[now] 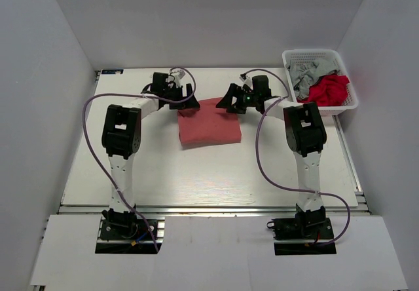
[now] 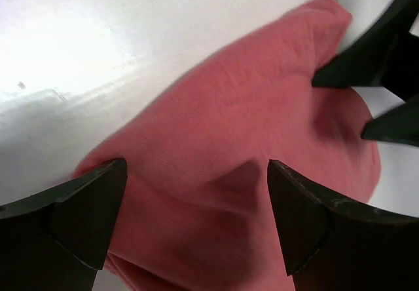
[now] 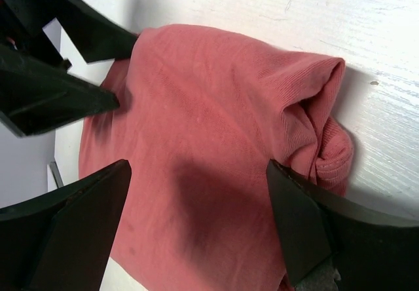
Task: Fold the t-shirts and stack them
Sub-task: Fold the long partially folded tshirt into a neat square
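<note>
A salmon-red t-shirt (image 1: 209,122) lies folded into a rough rectangle on the white table (image 1: 163,166), toward the back. My left gripper (image 1: 186,101) hovers open over its far left corner. My right gripper (image 1: 232,101) hovers open over its far right corner. In the left wrist view the t-shirt (image 2: 242,127) fills the space between the spread fingers (image 2: 85,212), a soft ridge of cloth rising between them. The right wrist view shows the t-shirt (image 3: 216,107) with its bunched folded edge at the right, under the wide jaws of the right gripper (image 3: 196,173). Neither gripper holds cloth.
A white basket (image 1: 311,52) stands at the table's back right corner, holding a grey garment (image 1: 306,75) and a bright red one (image 1: 329,89). White walls enclose the table on three sides. Each wrist view shows the other gripper's fingers close by.
</note>
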Controlling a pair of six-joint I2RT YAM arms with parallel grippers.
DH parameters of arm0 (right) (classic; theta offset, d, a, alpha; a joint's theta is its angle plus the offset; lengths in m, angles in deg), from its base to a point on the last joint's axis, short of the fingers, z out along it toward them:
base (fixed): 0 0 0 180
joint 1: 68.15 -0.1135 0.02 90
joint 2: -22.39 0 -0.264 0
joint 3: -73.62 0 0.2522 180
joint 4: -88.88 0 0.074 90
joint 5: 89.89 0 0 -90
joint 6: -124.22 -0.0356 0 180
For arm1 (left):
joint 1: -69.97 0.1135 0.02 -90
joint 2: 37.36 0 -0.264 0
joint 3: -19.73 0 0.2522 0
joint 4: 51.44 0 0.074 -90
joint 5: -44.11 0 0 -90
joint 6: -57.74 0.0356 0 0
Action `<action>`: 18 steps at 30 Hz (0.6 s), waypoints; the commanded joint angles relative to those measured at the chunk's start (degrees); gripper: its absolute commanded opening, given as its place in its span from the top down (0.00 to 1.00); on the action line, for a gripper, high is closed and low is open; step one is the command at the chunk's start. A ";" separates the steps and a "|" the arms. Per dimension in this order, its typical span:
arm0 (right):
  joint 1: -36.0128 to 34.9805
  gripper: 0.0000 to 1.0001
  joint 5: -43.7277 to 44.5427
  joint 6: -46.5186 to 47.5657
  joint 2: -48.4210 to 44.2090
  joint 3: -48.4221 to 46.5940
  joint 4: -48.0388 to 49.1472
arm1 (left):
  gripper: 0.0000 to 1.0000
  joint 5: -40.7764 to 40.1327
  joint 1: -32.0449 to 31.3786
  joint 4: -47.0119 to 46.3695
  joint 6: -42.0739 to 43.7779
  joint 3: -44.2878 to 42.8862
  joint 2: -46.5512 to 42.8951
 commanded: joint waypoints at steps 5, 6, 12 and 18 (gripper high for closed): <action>0.32 0.10 1.59 8.11 -7.33 -2.82 -6.26 | 0.01 -12.37 -0.84 11.63 4.79 -11.19 -4.59; 0.49 0.10 1.33 8.56 -8.58 -2.66 -6.35 | 0.01 -13.60 -0.84 11.02 5.32 -11.19 -6.18; 0.67 0.10 5.80 10.67 -24.73 9.61 -3.90 | 0.01 -17.55 -0.84 13.81 4.10 -8.83 -14.52; 0.76 0.10 12.04 8.40 -38.87 24.55 -0.73 | 0.01 -18.36 -1.37 17.16 -0.39 2.51 -19.19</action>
